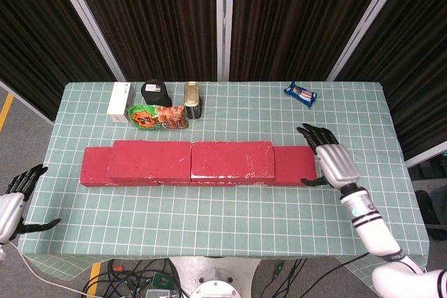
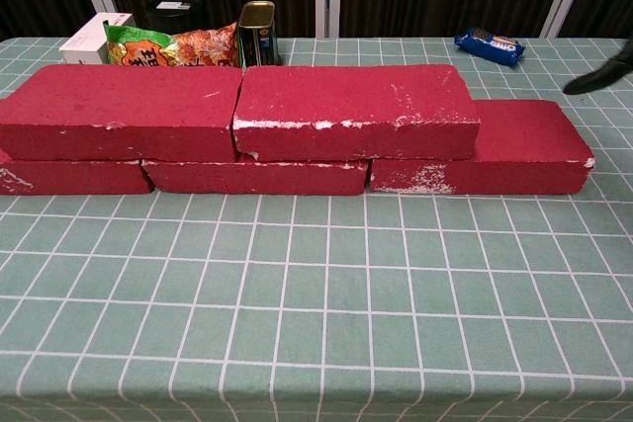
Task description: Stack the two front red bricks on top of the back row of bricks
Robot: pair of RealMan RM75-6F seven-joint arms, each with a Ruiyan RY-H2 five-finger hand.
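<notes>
Two red bricks lie on top of a back row of three: the left upper brick point(image 1: 150, 160) point(image 2: 124, 111) and the right upper brick point(image 1: 232, 159) point(image 2: 351, 111), end to end. The lower row's right brick point(image 1: 295, 165) point(image 2: 514, 150) sticks out uncovered. My right hand point(image 1: 334, 162) hovers just off that brick's right end, fingers spread and holding nothing; in the chest view only a dark fingertip point(image 2: 598, 76) shows at the right edge. My left hand point(image 1: 14, 200) hangs beyond the table's left edge, fingers apart and empty.
Behind the bricks at the back left stand a white box point(image 1: 119, 100), a black round tin point(image 1: 155, 92), an orange snack bag point(image 1: 157, 116) and a metal can point(image 1: 193, 99). A blue snack packet point(image 1: 300, 93) lies at the back right.
</notes>
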